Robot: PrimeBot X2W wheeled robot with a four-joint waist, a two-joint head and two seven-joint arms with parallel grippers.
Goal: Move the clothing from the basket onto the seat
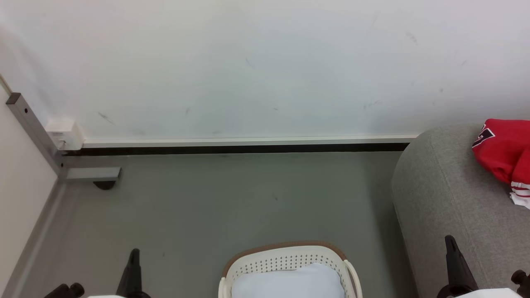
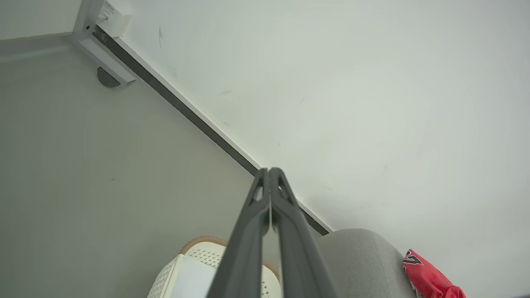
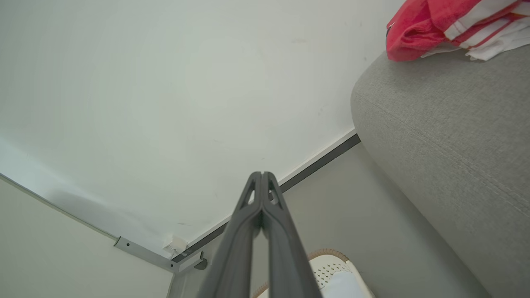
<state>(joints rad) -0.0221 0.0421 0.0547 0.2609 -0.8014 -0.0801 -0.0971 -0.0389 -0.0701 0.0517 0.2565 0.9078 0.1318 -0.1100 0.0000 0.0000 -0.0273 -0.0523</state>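
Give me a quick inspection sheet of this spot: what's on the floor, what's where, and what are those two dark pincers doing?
Surface: plain grey-green floor, a few small scuffs.
Job's things: bright red jersey with white trim lies on the light grey fabric sofa; cream perforated plastic basket with brown rim stands on the floor beside the sofa.
Clutter: pale blue-white cloth inside the basket.
Tools: left tool shut, holding nothing; right tool shut, holding nothing.
Cables: nothing seen.
Surroundings: white wall with dark skirting strip; grey metal frame and small white box at the left corner.
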